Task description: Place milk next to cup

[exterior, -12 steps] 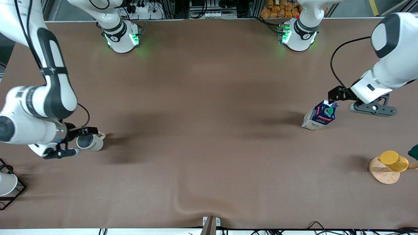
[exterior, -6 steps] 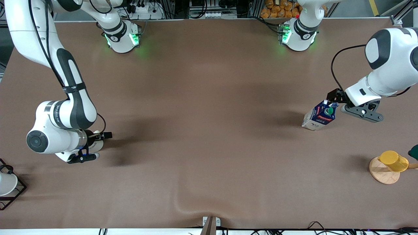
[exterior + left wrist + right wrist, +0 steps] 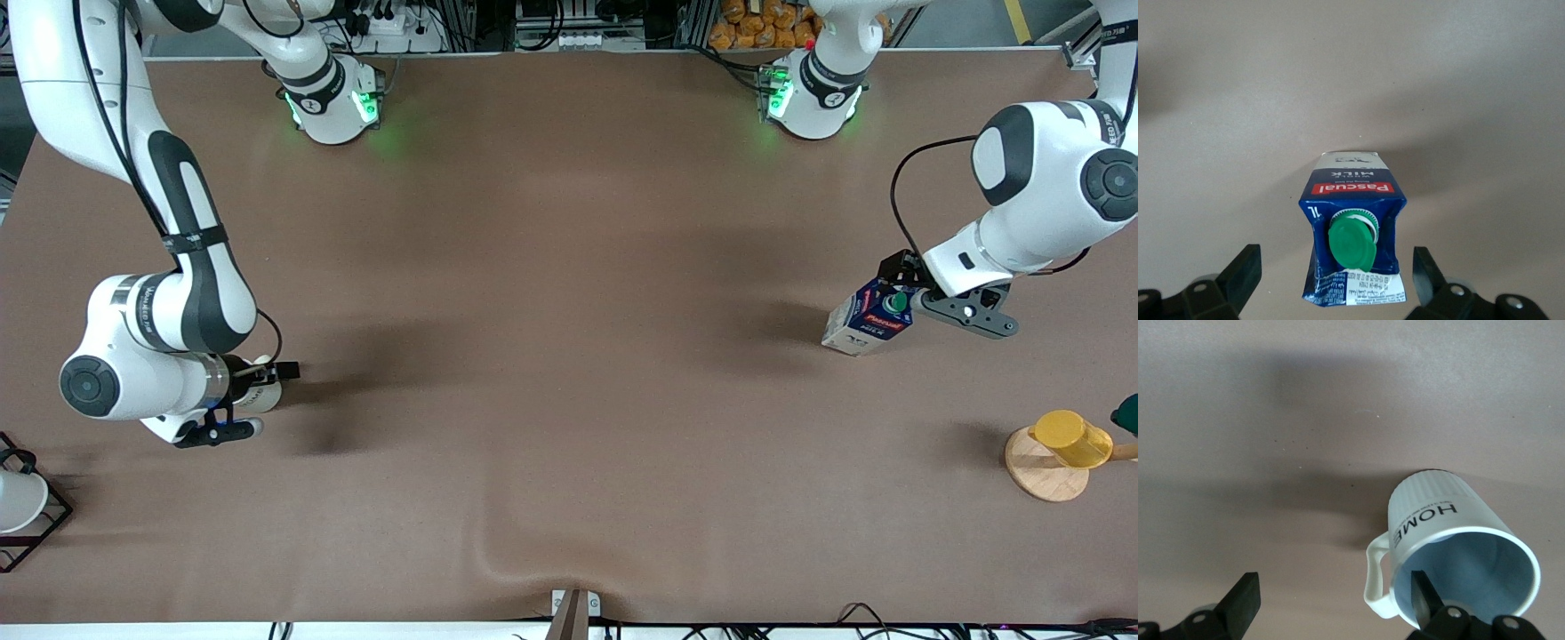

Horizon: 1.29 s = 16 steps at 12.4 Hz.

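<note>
The milk (image 3: 867, 322), a blue and white carton with a red band and green cap, stands toward the left arm's end of the table. My left gripper (image 3: 893, 283) hovers just above its top. In the left wrist view the milk (image 3: 1351, 227) sits between the spread fingers of the left gripper (image 3: 1335, 277), with a gap on each side. The cup (image 3: 264, 394) stands toward the right arm's end, mostly hidden under my right gripper (image 3: 274, 378). In the right wrist view the open right gripper (image 3: 1335, 600) has one finger at the mouth of the cream cup (image 3: 1451, 540), its handle between the fingers.
A yellow cup (image 3: 1071, 436) rests on a round wooden stand (image 3: 1040, 476) near the left arm's end, with a dark green object (image 3: 1127, 413) at the edge. A black wire rack (image 3: 40, 524) holding a white vessel stands at the right arm's end. The table top is smooth near the front edge.
The right arm lowered over the cup, which now lies mostly hidden under the gripper. The left gripper shifted closer over the milk's top. Both grippers stayed open.
</note>
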{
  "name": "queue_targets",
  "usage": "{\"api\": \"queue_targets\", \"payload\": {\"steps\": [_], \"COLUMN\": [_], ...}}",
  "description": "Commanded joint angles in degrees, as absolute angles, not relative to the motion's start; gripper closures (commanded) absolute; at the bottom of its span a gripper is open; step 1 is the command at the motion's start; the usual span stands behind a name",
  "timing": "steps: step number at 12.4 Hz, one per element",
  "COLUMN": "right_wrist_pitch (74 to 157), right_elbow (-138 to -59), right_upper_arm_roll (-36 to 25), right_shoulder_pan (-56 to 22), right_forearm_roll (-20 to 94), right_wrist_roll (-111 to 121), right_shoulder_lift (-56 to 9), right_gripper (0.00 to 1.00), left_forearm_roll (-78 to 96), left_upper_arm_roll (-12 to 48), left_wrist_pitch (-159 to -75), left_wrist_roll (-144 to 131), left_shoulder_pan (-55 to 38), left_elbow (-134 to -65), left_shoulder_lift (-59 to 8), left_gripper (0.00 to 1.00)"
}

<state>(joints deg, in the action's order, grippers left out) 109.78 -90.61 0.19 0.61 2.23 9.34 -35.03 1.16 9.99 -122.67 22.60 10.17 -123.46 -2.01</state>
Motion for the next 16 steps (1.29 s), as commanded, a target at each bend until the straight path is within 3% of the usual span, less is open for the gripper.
{"api": "queue_targets", "payload": {"steps": [1,5,6,9,10,12,13,14,16], "right_wrist_pitch": [109.2,109.3,109.4,109.7,109.7,109.8,109.7,109.8,109.7], "right_elbow": [-90.4,-92.2,-92.2,-92.2,-92.2,-92.2,-92.1,-92.1,-92.0], "right_upper_arm_roll": [0.4,0.4,0.4,0.4,0.4,0.4,0.4,0.4,0.4], "right_shoulder_pan": [1.9,3.1,3.1,3.4,3.4,3.4,3.4,3.4,3.4], "right_forearm_roll": [2.9,2.9,2.9,2.9,3.0,3.1,3.1,3.2,3.2], "right_wrist_roll": [9.9,10.1,10.2,11.8,11.8,11.8,11.8,11.7,11.7], "right_shoulder_lift": [-35.5,-36.8,-36.9,-37.1,-37.1,-37.1,-37.1,-37.1,-37.1], "right_gripper": [0.0,0.0,0.08,0.8,0.95,1.0,1.0,1.0,1.0], "left_forearm_roll": [2.5,2.5,2.5,2.5,2.5,2.5,2.5,2.5,2.4], "left_upper_arm_roll": [10.3,10.3,10.3,10.3,10.3,10.4,10.4,10.3,10.3], "left_wrist_pitch": [-123.8,-123.8,-123.8,-123.8,-123.8,-123.9,-123.8,-123.8,-123.8], "left_wrist_roll": [22.9,22.2,22.2,22.1,22.1,20.0,18.7,18.0,16.3], "left_shoulder_pan": [10.1,9.9,9.9,9.9,9.9,9.8,9.1,8.4,8.1], "left_elbow": [-124.1,-124.1,-124.1,-123.7,-123.7,-123.6,-123.6,-123.6,-123.5], "left_shoulder_lift": [-2.3,-3.5,-3.8,-4.8,-5.1,-5.5,-5.5,-5.4,-5.4], "left_gripper": [0.0,0.0,0.0,0.0,0.0,0.0,0.05,0.19,0.26]}}
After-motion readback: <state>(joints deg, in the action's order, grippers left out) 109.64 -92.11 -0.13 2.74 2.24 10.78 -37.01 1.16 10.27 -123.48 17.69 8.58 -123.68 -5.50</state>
